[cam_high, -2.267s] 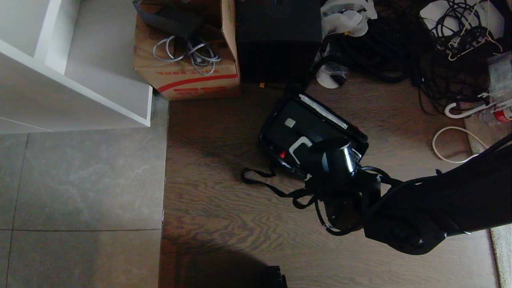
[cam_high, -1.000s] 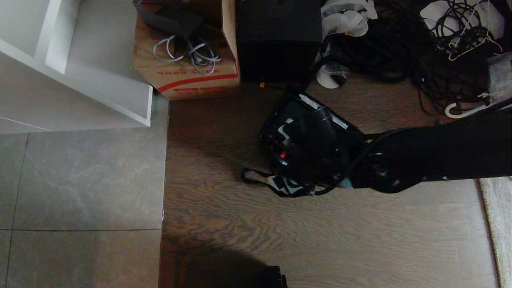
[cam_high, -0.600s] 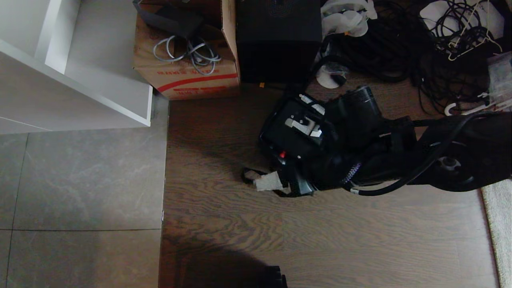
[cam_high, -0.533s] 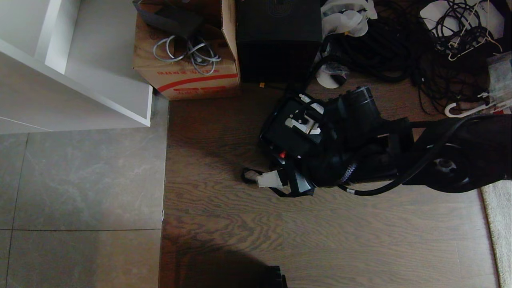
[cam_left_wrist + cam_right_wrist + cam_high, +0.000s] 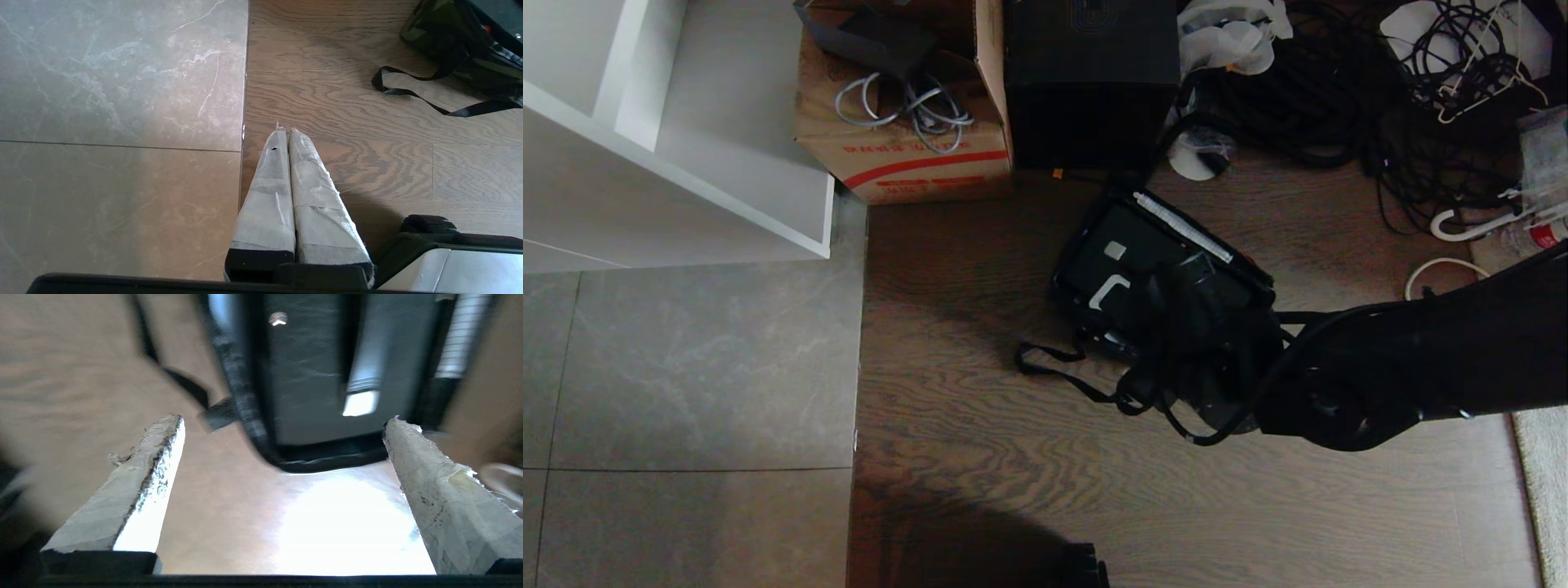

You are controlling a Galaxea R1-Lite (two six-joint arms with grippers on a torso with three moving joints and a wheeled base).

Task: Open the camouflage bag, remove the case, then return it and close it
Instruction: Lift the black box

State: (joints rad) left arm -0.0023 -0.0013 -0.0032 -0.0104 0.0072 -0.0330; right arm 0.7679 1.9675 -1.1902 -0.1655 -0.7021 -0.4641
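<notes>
Crowding the far side of the wood floor (image 5: 980, 425): brown cardboard box (image 5: 907, 155) with a red stripe and grey cables on top, a taller plain black box (image 5: 1090, 82) right beside it, then a heap of black cables (image 5: 1339, 90) running to the right. A white shelf unit (image 5: 678, 163) sits far left, over the grey tile (image 5: 686, 367). Pale rug edge (image 5: 1539, 490) at the right.

Camouflage bag (image 5: 1078, 282) lies on the wood just in front of the black box, turned at an angle, lid open. The case (image 5: 1131, 257) sits inside it, dark top face showing with a pale handle end and a white ribbed strip along the far edge. Black webbing strap (image 5: 1062, 371) trails loose over the floor toward the robot; the left wrist view shows it too, lying flat by the bag's green-camo corner.

Right arm comes in from the right and its wrist covers the bag's near right corner in the head view. Right gripper (image 5: 286, 424) is spread wide, holding nothing. In its own wrist view the case's near end sits between the two taped fingers (image 5: 151, 457), beyond the tips, not touching either; picture is blurred, so exact clearance can't be told.

Left gripper (image 5: 284, 132) is parked low over the floor at the tile/wood seam, taped fingers pressed together on nothing, well apart from the bag.
</notes>
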